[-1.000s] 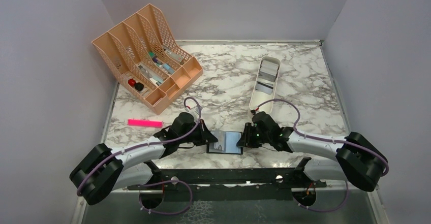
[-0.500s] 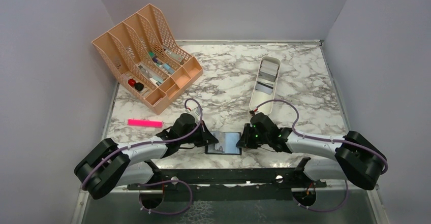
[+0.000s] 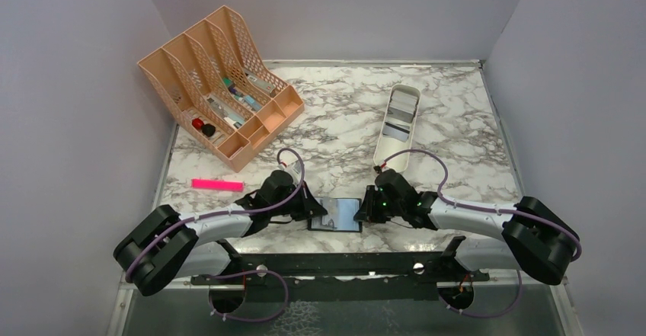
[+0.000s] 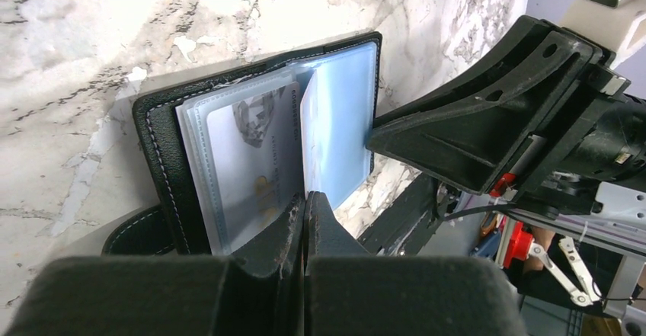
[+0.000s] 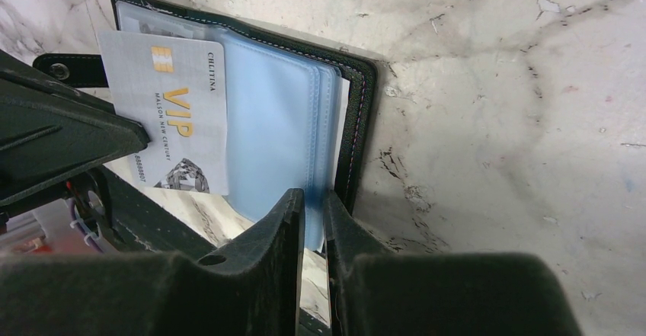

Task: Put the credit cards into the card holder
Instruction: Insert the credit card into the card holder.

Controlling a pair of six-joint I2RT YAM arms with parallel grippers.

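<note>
- Holder point(image 3: 337, 215), black with clear sleeves point(image 5: 267, 115), lies open on the table point(image 3: 335, 123) at near centre, between the two grippers.
- One silver card point(image 5: 171, 115) with gold lettering is held tilted up over the holder's left half. It overlaps the bluish sleeves, and its left edge stays within the cover's outline.
- More cards point(image 3: 400, 115), grey and white, lie in a white tray point(image 3: 390, 161) far right of the holder, well apart from it.
- The holder's near edge sits close to the table's near edge, just far of the black rail point(image 3: 335, 264). Open marble stretches from its far edge up to the tray. The grippers close off its left and right sides.
- The left gripper point(image 4: 305, 214) comes in low from the near left, its arm stretched flat over the table. Its fingers are pressed together at the card's edge. They pinch the card.
- The right gripper point(image 5: 314, 206) comes in low from the near right, in a mirrored pose. Its fingers stand narrow, clamped on the bluish sleeves at the holder's right half. One sleeve stands lifted off the stack.
- The two grippers face each other, near but apart, with the holder's width between them.
- A peach organiser point(image 3: 194, 54) holding small items stands far left.
- A pink strip point(image 3: 217, 185) lies on the marble left of the left gripper, beside that arm.
- Grey walls close the table on the left, the far side and the right.
</note>
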